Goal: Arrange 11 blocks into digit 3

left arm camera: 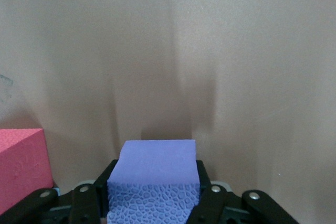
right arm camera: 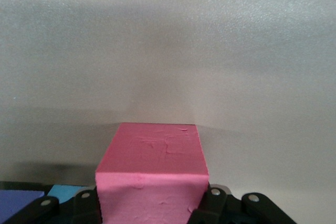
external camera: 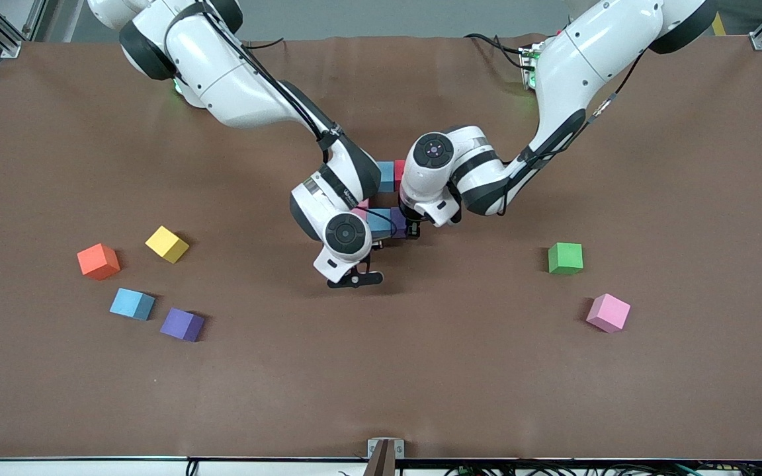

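Observation:
At the table's middle, a pink block (external camera: pixel 361 211), a blue block (external camera: pixel 379 221) and a purple block (external camera: pixel 398 221) lie in a touching row. Another blue block (external camera: pixel 386 176) and a red block (external camera: pixel 399 173) lie farther from the front camera. My left gripper (left arm camera: pixel 153 195) is shut on the purple block (left arm camera: pixel 156 166), low at the table, with the red block (left arm camera: pixel 18 163) beside it. My right gripper (right arm camera: pixel 151 198) is shut on the pink block (right arm camera: pixel 152 161); its hand hides most of that block in the front view.
Loose toward the right arm's end are a yellow block (external camera: pixel 167 244), an orange cube (external camera: pixel 98 261), a blue block (external camera: pixel 132 304) and a purple block (external camera: pixel 182 324). Toward the left arm's end lie a green block (external camera: pixel 565 258) and a pink block (external camera: pixel 608 313).

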